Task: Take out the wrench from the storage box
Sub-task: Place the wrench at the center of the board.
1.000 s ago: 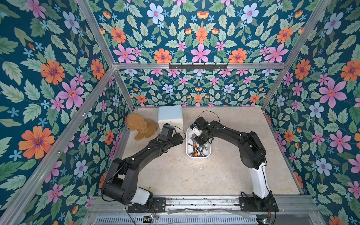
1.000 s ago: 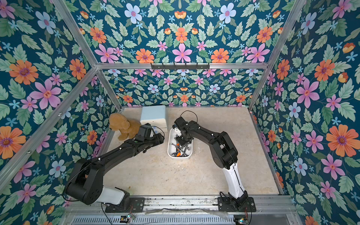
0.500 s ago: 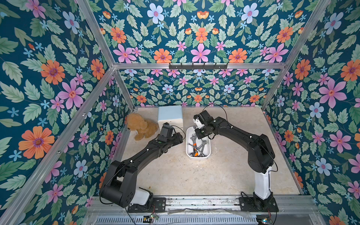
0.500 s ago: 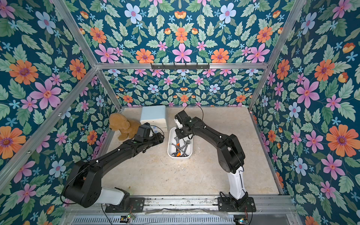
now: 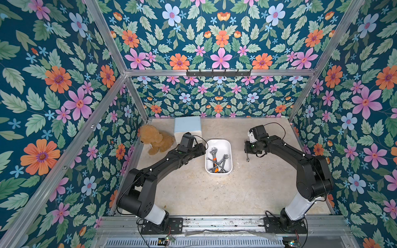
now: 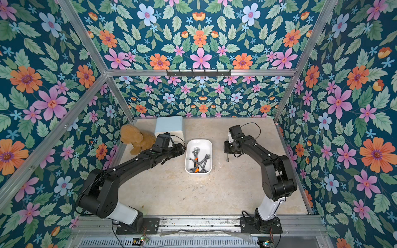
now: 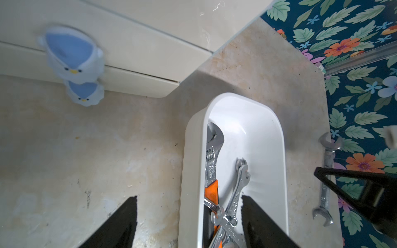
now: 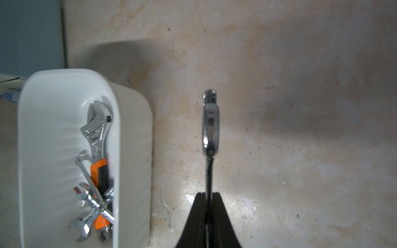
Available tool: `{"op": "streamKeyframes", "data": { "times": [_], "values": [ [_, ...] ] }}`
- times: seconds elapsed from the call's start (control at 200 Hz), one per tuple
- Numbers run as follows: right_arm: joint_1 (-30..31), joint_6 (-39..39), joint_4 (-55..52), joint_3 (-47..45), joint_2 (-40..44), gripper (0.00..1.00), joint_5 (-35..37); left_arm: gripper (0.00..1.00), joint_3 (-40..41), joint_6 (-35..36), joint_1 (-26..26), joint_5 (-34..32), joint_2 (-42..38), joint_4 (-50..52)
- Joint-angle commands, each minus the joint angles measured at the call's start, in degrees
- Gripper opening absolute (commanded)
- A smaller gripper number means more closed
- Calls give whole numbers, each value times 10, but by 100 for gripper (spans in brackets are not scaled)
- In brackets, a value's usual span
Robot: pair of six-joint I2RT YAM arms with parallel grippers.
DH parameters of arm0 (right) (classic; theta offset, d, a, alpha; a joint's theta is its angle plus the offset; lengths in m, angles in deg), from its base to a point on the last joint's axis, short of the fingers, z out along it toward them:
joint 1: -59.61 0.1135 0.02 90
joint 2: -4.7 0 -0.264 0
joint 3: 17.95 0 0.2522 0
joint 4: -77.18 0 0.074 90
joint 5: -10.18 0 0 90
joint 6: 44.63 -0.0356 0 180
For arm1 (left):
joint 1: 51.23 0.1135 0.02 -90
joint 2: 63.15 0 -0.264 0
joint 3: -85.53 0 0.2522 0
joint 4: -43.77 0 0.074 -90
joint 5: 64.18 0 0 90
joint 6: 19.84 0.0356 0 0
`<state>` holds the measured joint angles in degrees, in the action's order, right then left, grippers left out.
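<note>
The white storage box [image 5: 218, 140] [image 6: 198, 140] stands mid-table in both top views. It holds an orange-handled adjustable wrench [image 5: 213, 153] [image 8: 96, 128] and several small silver ones. My right gripper [image 5: 248, 152] [image 8: 208, 194] is shut on a thin silver wrench [image 8: 211, 120] [image 5: 247, 158] that hangs above the bare table to the right of the box. My left gripper [image 5: 202, 148] [image 7: 189, 199] is open and low. Its fingers straddle the box's left wall [image 7: 189, 154], one outside it and one inside over the wrenches.
A brown teddy bear [image 5: 155, 139] sits at the back left. Beside it stands a white cabinet with a pale blue top [image 5: 187, 126] and penguin knobs [image 7: 73, 55], close behind the left arm. Flowered walls close in the table on three sides.
My right gripper has come up out of the storage box with the thin wrench and swung to the right of it. The left arm has barely moved.
</note>
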<state>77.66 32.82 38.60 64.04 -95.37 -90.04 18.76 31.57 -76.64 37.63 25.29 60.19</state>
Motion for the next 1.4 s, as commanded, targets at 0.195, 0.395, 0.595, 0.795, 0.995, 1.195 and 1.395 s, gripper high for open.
{"op": "streamKeyframes", "data": {
  "times": [0.195,0.395,0.595,0.795,0.995,1.195,1.395],
  "values": [
    [-25,23,17,-2,-59,0,-4,78,-11,3,0,12,17,4],
    [-38,44,4,-2,-70,0,8,78,-16,7,1,16,22,6],
    [-55,55,-21,2,-73,11,23,78,-16,9,1,16,22,8],
    [-72,58,-50,10,-75,27,24,78,-19,14,1,7,14,14],
    [-73,66,-68,12,-73,32,41,78,-18,16,2,7,10,15],
    [-73,67,-69,-2,-65,32,64,78,-10,16,2,7,2,11],
    [-73,69,-76,-11,-53,32,97,78,-4,15,2,6,-5,9]
  ]
}}
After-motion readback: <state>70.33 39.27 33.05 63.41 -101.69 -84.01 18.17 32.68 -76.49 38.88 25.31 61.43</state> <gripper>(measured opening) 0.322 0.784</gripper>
